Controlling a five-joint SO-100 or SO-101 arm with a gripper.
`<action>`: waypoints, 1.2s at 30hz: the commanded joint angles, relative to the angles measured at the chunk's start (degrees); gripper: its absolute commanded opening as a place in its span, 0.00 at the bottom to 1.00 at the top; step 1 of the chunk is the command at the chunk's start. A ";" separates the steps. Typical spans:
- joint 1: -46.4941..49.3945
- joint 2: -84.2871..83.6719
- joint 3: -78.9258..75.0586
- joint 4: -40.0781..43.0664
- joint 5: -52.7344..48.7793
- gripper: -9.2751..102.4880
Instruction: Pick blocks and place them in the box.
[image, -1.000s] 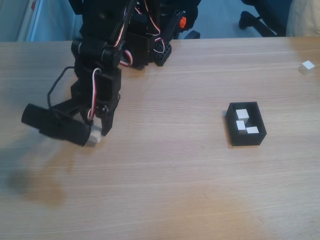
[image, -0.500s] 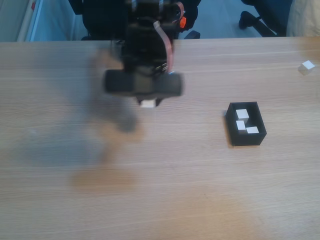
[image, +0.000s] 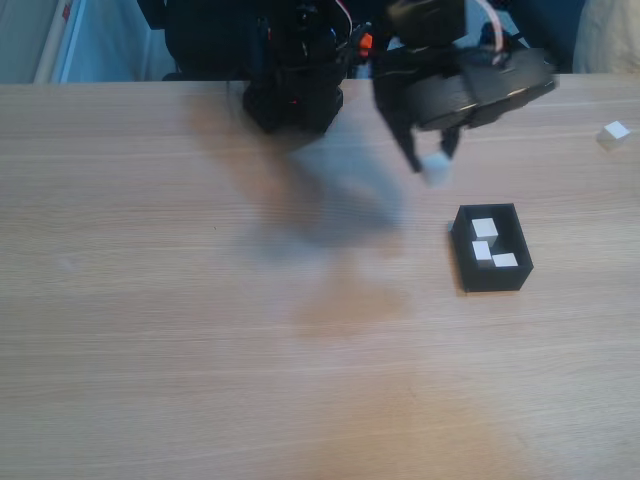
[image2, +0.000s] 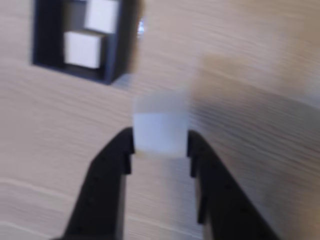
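A white block (image2: 160, 132) sits pinched between the two black fingers of the gripper (image2: 160, 150), and the wrist view shows both fingers pressed against its sides, so the grip is closed on it. In the fixed view the same block (image: 436, 168) hangs at the tips of the gripper (image: 434, 160), up off the table (image: 200, 350), though motion blur smears the arm (image: 460, 85) and the exact height is hard to judge. Just below and to the right of the gripper in that view is the black box (image: 490, 277), with three white blocks (image: 484, 227) lying inside it. In the wrist view the box (image2: 45, 35) shows at the upper left, ahead of the fingertips, two of its blocks (image2: 82, 48) visible. Well off to the right of the gripper in the fixed view, near the table's far edge, one more loose block (image: 614, 131) rests alone.
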 joint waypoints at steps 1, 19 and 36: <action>-6.24 -0.79 -2.11 -3.78 2.37 0.08; -8.44 -20.21 -10.02 -16.17 3.60 0.09; -6.59 -23.29 -11.95 -19.86 3.08 0.21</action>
